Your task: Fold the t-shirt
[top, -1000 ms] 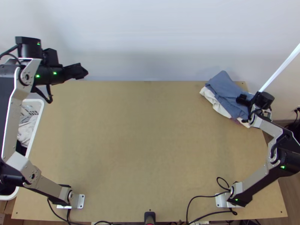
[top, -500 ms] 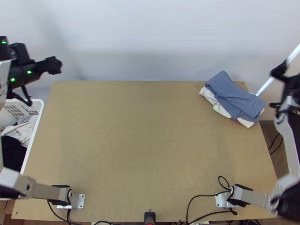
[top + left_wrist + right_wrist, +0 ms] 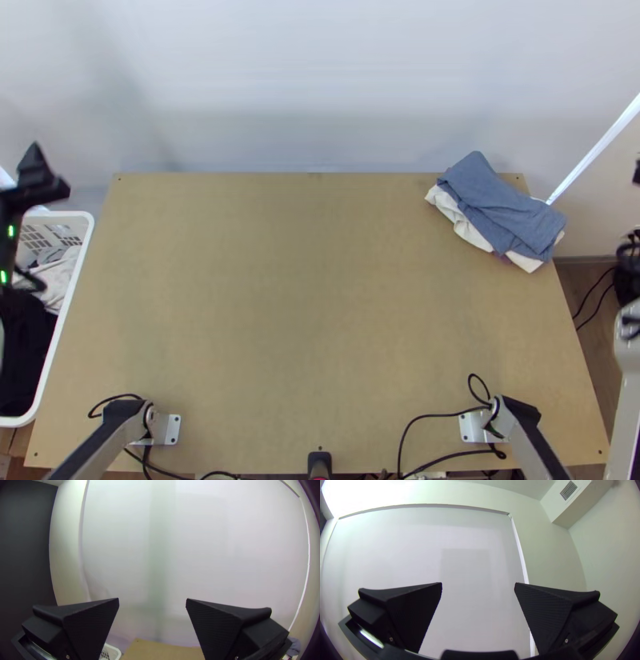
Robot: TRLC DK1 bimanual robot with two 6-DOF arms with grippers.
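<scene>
On the table's far right corner lies a stack of folded cloth, a blue-grey piece (image 3: 500, 204) on top of white cloth (image 3: 458, 218). I cannot tell which piece is the t-shirt. My left gripper (image 3: 36, 180) is up at the top view's left edge, over the basket side and away from the cloth. In the left wrist view, the left gripper (image 3: 152, 599) stands open with bare wall between its fingers. The right gripper (image 3: 478, 584), in the right wrist view, is open too, facing the wall and holding nothing.
A white basket (image 3: 72, 280) with white cloth (image 3: 58, 276) and black cloth (image 3: 24, 344) stands beside the table's left edge. Cables (image 3: 432, 418) run along the near edge of the table (image 3: 312, 304). A small black device (image 3: 320, 464) sits at the near middle edge.
Both arms have swung outward, the left gripper toward the left edge and the right arm off the cloth stack and out to the right. The stack looks the same.
</scene>
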